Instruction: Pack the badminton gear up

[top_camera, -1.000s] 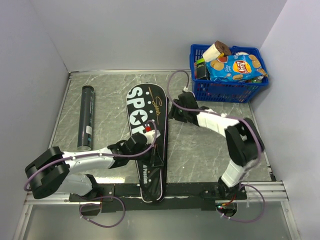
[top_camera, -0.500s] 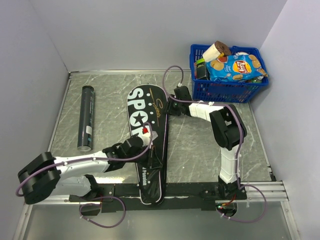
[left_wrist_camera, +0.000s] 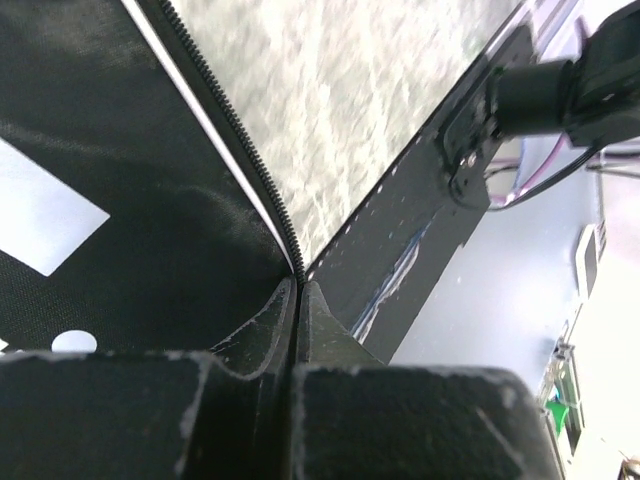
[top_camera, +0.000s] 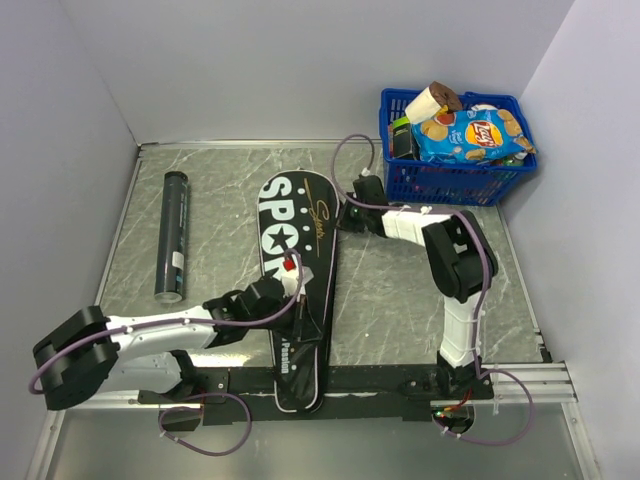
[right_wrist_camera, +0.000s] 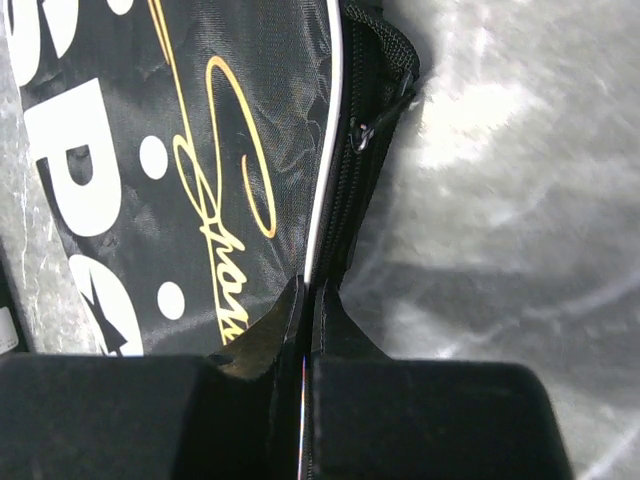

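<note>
The black racket-shaped "SPORT" cover (top_camera: 290,215) lies lengthwise down the middle of the marbled table, its narrow end over the black base rail (top_camera: 380,380). My left gripper (top_camera: 303,298) is shut on the zipper edge of the cover's (left_wrist_camera: 120,150) narrow part; in the left wrist view the left gripper (left_wrist_camera: 297,285) pinches the zipper teeth. My right gripper (top_camera: 343,213) is shut on the right rim of the wide head; the right gripper (right_wrist_camera: 308,285) clamps the white-piped edge of the cover (right_wrist_camera: 150,150), just below a zipper pull (right_wrist_camera: 362,135). A long black tube (top_camera: 172,235) lies at the left.
A blue plastic basket (top_camera: 500,180) full of snack packets stands in the back right corner. Grey walls close in the table on three sides. The black base rail (left_wrist_camera: 420,230) runs along the near edge, just past my left fingers.
My right gripper has reached the cover's right rim and shut on it. The left gripper has barely moved, and the cover lies almost where it did.
</note>
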